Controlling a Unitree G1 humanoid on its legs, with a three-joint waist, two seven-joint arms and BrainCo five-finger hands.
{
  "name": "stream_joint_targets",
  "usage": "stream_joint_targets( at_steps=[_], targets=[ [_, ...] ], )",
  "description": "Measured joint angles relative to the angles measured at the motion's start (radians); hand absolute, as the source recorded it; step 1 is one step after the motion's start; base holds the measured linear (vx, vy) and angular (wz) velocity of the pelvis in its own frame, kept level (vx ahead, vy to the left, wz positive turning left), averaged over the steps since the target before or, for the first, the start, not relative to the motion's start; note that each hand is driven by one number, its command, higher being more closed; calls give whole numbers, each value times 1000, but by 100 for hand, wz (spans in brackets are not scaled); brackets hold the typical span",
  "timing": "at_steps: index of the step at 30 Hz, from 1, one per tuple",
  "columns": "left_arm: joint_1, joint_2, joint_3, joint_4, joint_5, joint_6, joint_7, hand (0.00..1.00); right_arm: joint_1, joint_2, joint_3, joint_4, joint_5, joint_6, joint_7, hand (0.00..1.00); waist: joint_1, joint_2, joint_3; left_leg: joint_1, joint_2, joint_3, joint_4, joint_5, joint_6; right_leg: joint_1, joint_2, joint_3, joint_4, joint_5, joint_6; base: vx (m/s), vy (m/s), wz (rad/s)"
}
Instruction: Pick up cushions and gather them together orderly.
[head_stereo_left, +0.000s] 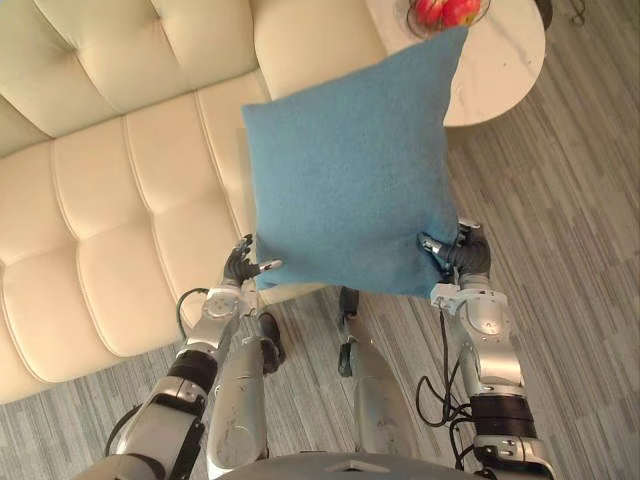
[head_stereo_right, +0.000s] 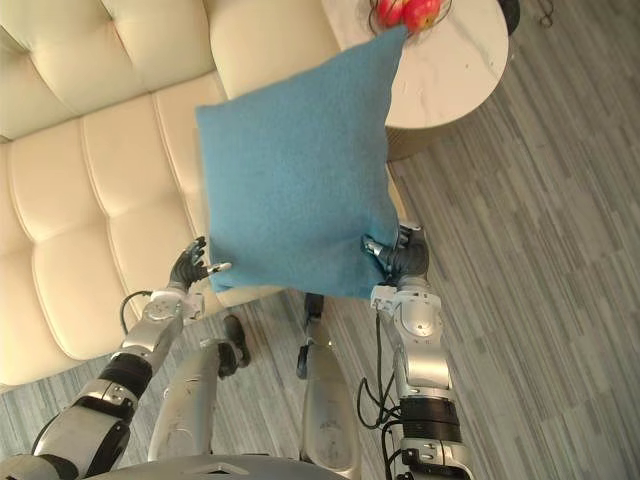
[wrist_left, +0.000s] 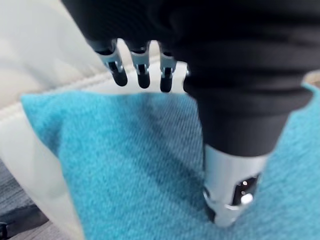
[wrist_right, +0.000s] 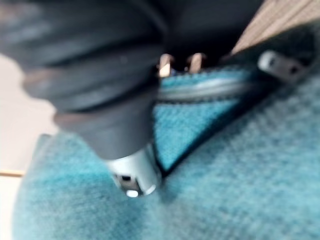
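A bowl (head_stereo_left: 483, 15) of red fruit (head_stereo_left: 445, 10) stands behind the blue cushion (head_stereo_left: 350, 170), which the right hand (head_stereo_left: 465, 256) pinches and the left hand (head_stereo_left: 243, 266) supports with straight fingers.

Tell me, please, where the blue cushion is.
The blue cushion is held up between the left robot hand and right robot hand, over the cream sofa.

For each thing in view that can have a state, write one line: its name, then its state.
Blue cushion, held up in the air, tilted.
Right hand, shut on the cushion's lower corner.
Left hand, open, thumb against the cushion.
Bowl, holding red fruit.
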Motion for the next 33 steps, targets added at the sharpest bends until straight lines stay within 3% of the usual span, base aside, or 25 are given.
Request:
stream_joint_targets(
  at_steps=[3, 4, 10, 23, 33],
  targets=[
    [-72, -6, -6, 28, 1, 10, 19, 0, -8, 2, 11, -52, 2, 0, -32, 100, -3, 1, 18, -45, 17, 10, 24, 1, -5, -41, 4, 1, 10, 2, 2, 21, -25, -8],
    [-81, -6, -6, 28, 1, 11, 20, 100, -10, 3, 14, -61, 3, 0, -38, 100, -2, 1, 22, -48, 20, 12, 28, 1, -2, -45, 5, 1, 13, 2, 2, 45, -27, -13],
    [-144, -4, -16, 26, 1, 26, 40, 100, -12, 7, 32, -117, 3, -5, -79, 100, -1, 1, 61, -63, 31, 31, 32, -6, -9, -73, 12, 7, 28, 1, 2, 34, -15, -5],
    [-157, 33, -16, -64, -1, 26, 84, 100, -8, 48, 34, -120, 31, -44, -99, 100, -4, -1, 64, -73, 34, 54, 32, -12, -10, -97, 12, 27, 30, 2, 3, -3, -13, -3],
    [-79, 28, 6, -242, -25, 26, 119, 100, 8, 92, 30, -116, 41, -47, -121, 100, -1, -4, 96, 18, 20, 56, 7, -7, -12, -46, -1, 23, 96, -47, 6, 4, -24, 3]
  ],
)
